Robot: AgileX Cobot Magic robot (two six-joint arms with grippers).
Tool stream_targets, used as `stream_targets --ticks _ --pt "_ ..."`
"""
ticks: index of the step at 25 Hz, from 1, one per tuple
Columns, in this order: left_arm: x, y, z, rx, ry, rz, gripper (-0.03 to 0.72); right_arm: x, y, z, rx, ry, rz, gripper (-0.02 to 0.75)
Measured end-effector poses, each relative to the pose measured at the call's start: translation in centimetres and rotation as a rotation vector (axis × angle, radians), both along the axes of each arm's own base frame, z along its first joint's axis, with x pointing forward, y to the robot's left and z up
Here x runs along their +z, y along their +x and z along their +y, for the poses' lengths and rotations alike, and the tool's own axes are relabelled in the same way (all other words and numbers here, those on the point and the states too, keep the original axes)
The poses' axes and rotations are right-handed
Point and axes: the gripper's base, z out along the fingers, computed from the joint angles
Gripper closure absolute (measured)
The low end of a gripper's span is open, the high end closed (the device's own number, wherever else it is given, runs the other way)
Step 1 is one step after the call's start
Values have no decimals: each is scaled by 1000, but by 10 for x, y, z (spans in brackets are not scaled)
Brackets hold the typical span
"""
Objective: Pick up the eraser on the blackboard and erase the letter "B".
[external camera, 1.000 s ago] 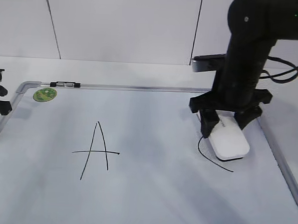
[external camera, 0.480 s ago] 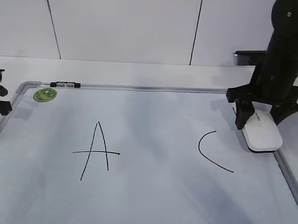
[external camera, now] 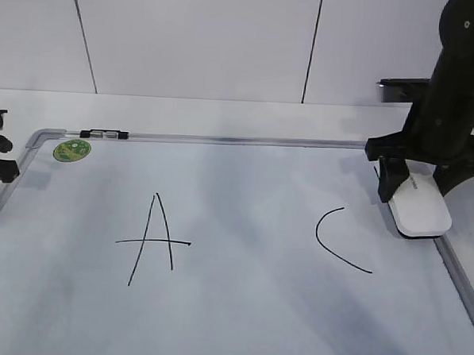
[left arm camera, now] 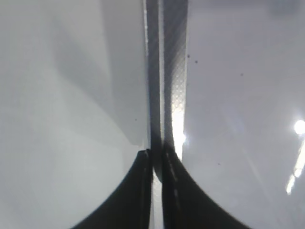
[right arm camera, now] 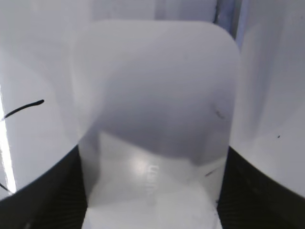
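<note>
Black "A" (external camera: 155, 241) at left, black "C" (external camera: 337, 240) at right, small black-and-silver clip (external camera: 102, 134) on the top edge, white counter (external camera: 208, 112) behind

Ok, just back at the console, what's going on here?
The right gripper holds the white eraser near the whiteboard's right frame edge. Only the letter "A" and letter "C" show; no "B" is visible between them. The left gripper is shut and empty at the left frame.

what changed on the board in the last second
The right end effector, closed on the eraser, slid it right from over the C to the board's right edge, uncovering the C. The A, green sticker and left arm stayed put. No B is visible.
</note>
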Motion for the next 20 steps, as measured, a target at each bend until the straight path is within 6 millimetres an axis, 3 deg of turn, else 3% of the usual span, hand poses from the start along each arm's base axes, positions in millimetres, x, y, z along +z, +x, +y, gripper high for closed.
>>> stream_targets --ticks 12,20 --pt "0 0 0 0 0 0 676 -2 2 -3 13 -31 -8 188" --pt "0 0 0 0 0 0 676 -22 7 0 4 -16 24 188"
